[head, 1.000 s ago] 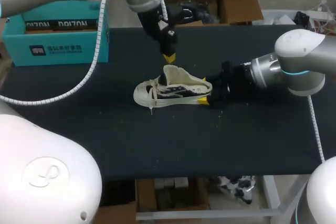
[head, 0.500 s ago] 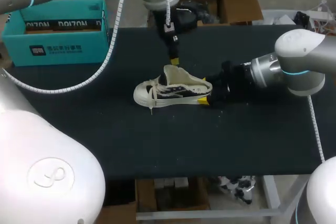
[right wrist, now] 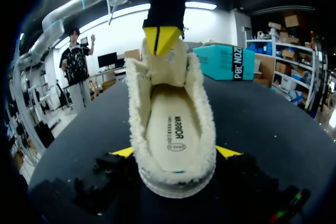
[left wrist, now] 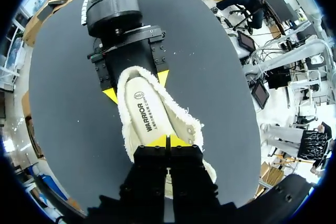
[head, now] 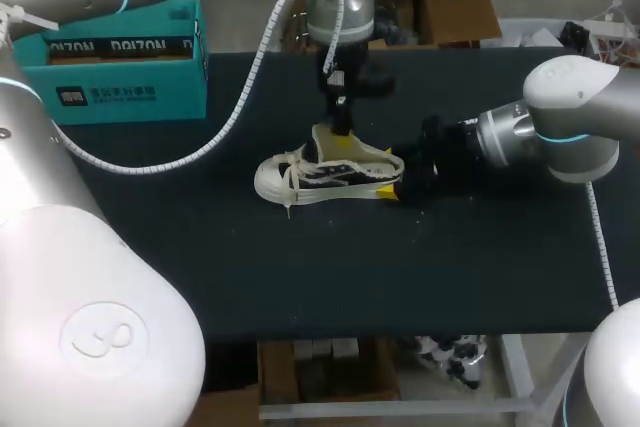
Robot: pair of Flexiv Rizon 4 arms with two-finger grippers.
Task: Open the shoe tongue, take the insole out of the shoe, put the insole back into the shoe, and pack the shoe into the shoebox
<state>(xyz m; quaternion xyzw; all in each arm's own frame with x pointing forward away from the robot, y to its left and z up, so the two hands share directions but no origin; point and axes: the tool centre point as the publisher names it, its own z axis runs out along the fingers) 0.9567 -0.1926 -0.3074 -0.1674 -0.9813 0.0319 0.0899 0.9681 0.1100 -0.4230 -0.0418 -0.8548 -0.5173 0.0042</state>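
A cream low-top shoe (head: 320, 175) lies on its sole mid-table, toe to the left. Its white printed insole (left wrist: 147, 111) lies inside it. My right gripper (head: 388, 173) is at the heel, fingers wide apart and pressed against both sides of the shoe (right wrist: 173, 171). My left gripper (head: 343, 130) hangs over the shoe's opening with its yellow tips together. In the right wrist view these tips (right wrist: 159, 39) sit at the top edge of the upright tongue (right wrist: 168, 69). I cannot tell whether they pinch it. The teal shoebox (head: 110, 67) stands open at the table's back left.
The black table top (head: 300, 277) stretches bare in front of the shoe and to both sides. The left arm's white cable (head: 250, 77) loops over the table between the shoebox and the shoe.
My left gripper has moved mostly down, from higher above the shoe to just over its opening. The right gripper and the shoe have stayed still.
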